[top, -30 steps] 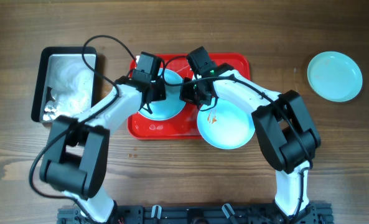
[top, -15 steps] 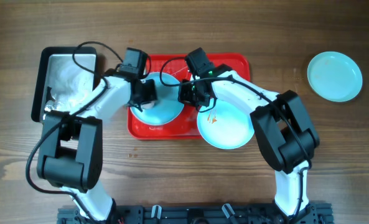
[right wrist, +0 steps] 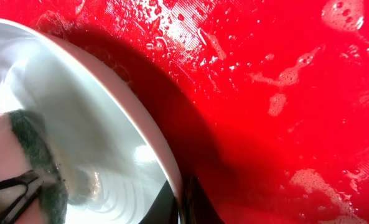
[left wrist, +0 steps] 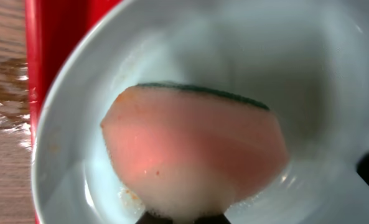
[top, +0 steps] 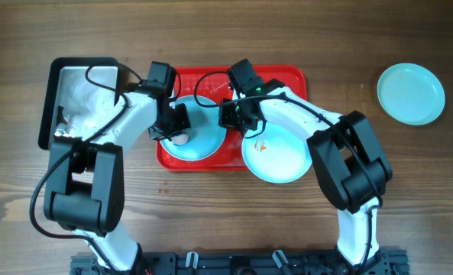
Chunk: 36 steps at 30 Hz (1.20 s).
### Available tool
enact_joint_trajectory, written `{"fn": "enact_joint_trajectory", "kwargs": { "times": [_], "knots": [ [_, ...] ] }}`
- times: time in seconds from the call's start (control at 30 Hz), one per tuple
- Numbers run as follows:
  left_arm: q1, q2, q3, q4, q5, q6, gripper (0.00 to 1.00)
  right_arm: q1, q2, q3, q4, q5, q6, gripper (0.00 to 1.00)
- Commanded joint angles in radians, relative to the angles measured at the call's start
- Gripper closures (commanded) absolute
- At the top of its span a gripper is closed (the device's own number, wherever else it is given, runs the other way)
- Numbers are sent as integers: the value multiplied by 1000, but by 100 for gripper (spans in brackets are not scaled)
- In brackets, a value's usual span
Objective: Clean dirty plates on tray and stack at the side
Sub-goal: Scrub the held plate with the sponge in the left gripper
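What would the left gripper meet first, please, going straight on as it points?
The left gripper holds a pink sponge, so the turquoise plate beneath comes first; they are probably touching.

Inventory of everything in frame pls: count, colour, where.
tray plate: 1, pale turquoise, tray's left half
smeared plate: 1, pale turquoise with orange smears, over tray's near-right corner
far plate: 1, pale turquoise, table's far right
tray: 1, red, centre
sponge: 1, pink with green back, in tray plate
tin: 1, metal with black rim, left of tray, white foam inside
table: 1, brown wood
left gripper: shut on sponge
right gripper: shut on tray plate's rim
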State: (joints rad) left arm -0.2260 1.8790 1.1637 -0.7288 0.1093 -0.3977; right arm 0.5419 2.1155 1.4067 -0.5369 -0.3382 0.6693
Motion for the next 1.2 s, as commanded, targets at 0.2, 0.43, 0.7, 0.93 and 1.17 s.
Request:
{"fn": "enact_joint_trajectory", "kwargs": {
  "times": [0.2, 0.43, 0.7, 0.93, 1.17],
  "knots": [
    [-126, 67, -65, -7, -773, -195, 96, -3, 48, -12, 5, 46, 64, 96],
    [-243, 16, -64, -10, -911, -247, 96, -3, 48, -12, 4, 50, 63, 96],
    [-185, -175, -64, 148, -384, -9, 96, -3, 48, -12, 5, 49, 55, 96],
    [-111, -72, -67, 142, -356, 25, 96, -3, 48, -12, 5, 48, 48, 96],
    [-115, 46, -68, 125, -364, 46, 96, -3, 48, -12, 5, 46, 47, 96]
  ]
}}
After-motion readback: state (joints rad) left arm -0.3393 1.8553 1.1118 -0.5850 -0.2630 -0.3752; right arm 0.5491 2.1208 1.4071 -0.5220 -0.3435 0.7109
